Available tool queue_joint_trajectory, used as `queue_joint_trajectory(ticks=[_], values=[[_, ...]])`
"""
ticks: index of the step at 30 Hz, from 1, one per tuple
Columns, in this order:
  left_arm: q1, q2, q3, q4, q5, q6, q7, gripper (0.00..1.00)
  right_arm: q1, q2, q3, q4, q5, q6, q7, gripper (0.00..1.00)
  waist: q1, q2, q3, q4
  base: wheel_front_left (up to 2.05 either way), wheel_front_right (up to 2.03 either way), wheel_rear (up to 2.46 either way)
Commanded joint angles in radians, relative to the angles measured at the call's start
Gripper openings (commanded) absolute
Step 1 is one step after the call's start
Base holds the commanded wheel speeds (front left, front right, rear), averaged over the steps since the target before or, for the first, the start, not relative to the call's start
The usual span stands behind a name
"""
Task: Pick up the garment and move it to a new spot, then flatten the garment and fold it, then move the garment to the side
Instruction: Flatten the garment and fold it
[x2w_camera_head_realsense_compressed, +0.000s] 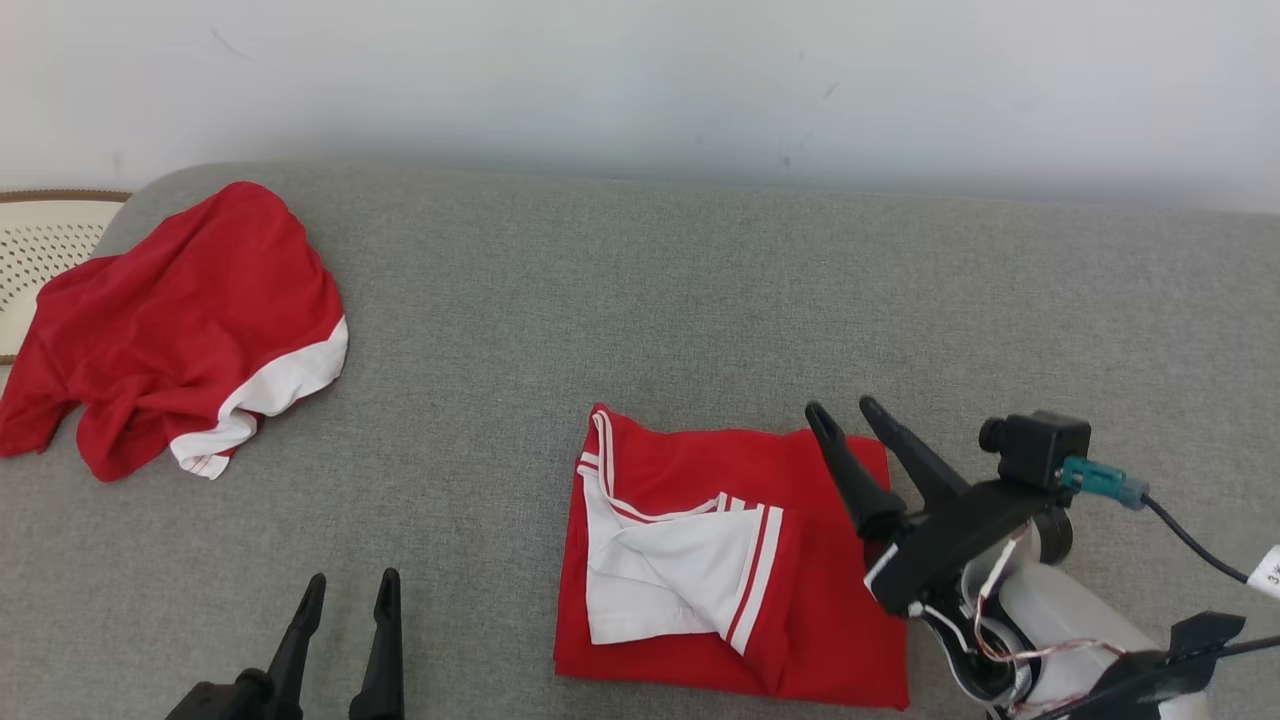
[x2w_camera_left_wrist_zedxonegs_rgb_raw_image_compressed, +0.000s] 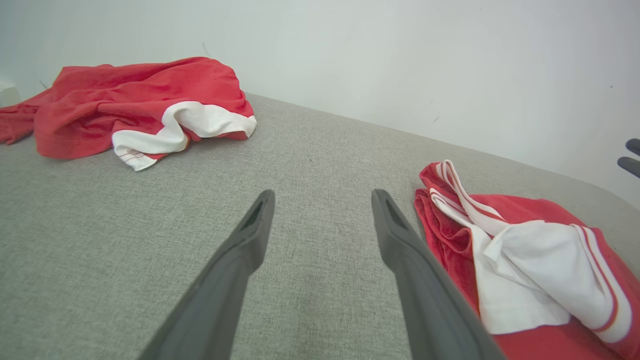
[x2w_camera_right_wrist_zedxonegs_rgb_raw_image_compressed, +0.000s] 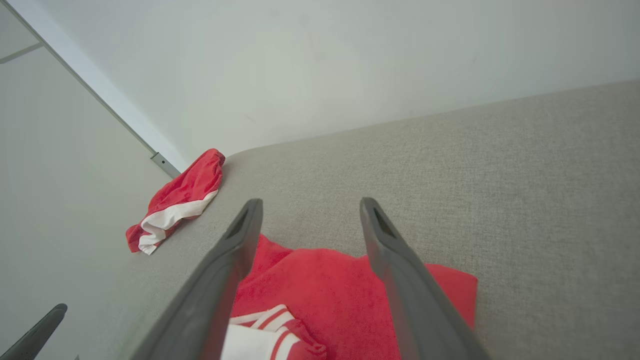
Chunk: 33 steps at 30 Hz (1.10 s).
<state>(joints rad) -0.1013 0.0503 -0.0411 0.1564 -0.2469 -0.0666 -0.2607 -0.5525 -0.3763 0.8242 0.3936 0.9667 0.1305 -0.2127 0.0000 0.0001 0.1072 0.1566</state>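
The folded shirt (x2w_camera_head_realsense_compressed: 735, 560) is found flat on the grey padding (x2w_camera_head_realsense_compressed: 640, 300), the right hand (x2w_camera_head_realsense_compressed: 840, 405) held wide and empty over its far-right corner, the left hand (x2w_camera_head_realsense_compressed: 354, 578) wide and empty to its left.

Bare cushion (x2w_camera_head_realsense_compressed: 480, 330) separates crumpled garment (x2w_camera_head_realsense_compressed: 170, 320) from folded garment (x2w_camera_head_realsense_compressed: 800, 600).

This is looking like a home, perhaps a bedroom: a grey fabric-covered bed (x2w_camera_head_realsense_compressed: 700, 300) is standing against a plain white wall (x2w_camera_head_realsense_compressed: 640, 70), a folded red garment (x2w_camera_head_realsense_compressed: 820, 600) is lying on it, and a cane-patterned cream panel (x2w_camera_head_realsense_compressed: 45, 245) is showing past its far left corner.
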Motion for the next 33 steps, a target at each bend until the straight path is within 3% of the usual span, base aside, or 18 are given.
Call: queue_joint_trajectory(ticks=[1,12,13,14,15,16,17,24,33], values=[[0.020,0.001,0.007,-0.005,0.008,0.004,-0.005,1.00,0.032,-0.009,-0.003,-0.002,-0.010,0.000,0.010,1.00,0.0000,-0.0001,-0.003,-0.001,0.00,0.00,0.00],[0.028,0.001,0.018,-0.017,0.011,0.003,-0.005,1.00,0.149,-0.002,-0.024,-0.013,-0.002,0.000,0.051,1.00,0.0000,-0.0001,0.005,-0.006,0.00,0.00,0.00],[0.027,0.001,0.017,-0.017,0.011,0.003,-0.005,1.00,0.150,-0.005,-0.024,-0.004,-0.021,0.000,0.046,0.92,0.0000,-0.0001,0.006,-0.006,0.00,0.00,0.00],[0.026,0.001,0.018,-0.017,0.011,0.004,-0.005,1.00,0.146,-0.007,-0.024,0.006,-0.046,0.000,0.040,0.61,0.0000,-0.0001,0.008,-0.007,0.00,0.00,0.00],[0.025,0.001,0.019,-0.017,0.012,0.003,-0.005,1.00,0.142,-0.008,-0.026,0.018,-0.072,0.000,0.031,0.39,0.0000,-0.0001,0.009,-0.008,0.00,0.00,0.00],[0.024,0.001,0.019,-0.016,0.012,0.002,-0.005,1.00,0.136,-0.008,-0.028,0.030,-0.103,0.000,0.022,0.24,0.0000,-0.0001,0.011,-0.008,0.00,0.00,0.00],[0.023,0.001,0.019,-0.016,0.013,0.002,-0.005,1.00,0.132,-0.006,-0.031,0.042,-0.130,0.000,0.016,0.00,0.0000,-0.0001,0.012,-0.008,0.00,0.00,0.00],[0.012,0.001,0.021,-0.015,0.013,0.000,-0.005,1.00,0.109,0.021,-0.014,0.109,-0.297,0.000,0.000,0.00,0.0000,-0.0001,0.026,-0.006,0.00,0.00,0.00],[0.002,0.001,0.025,-0.015,0.011,0.000,-0.005,1.00,0.091,0.096,0.002,0.184,-0.374,0.000,-0.018,0.00,0.0000,-0.0001,0.037,0.006,0.00,0.00,0.00]])
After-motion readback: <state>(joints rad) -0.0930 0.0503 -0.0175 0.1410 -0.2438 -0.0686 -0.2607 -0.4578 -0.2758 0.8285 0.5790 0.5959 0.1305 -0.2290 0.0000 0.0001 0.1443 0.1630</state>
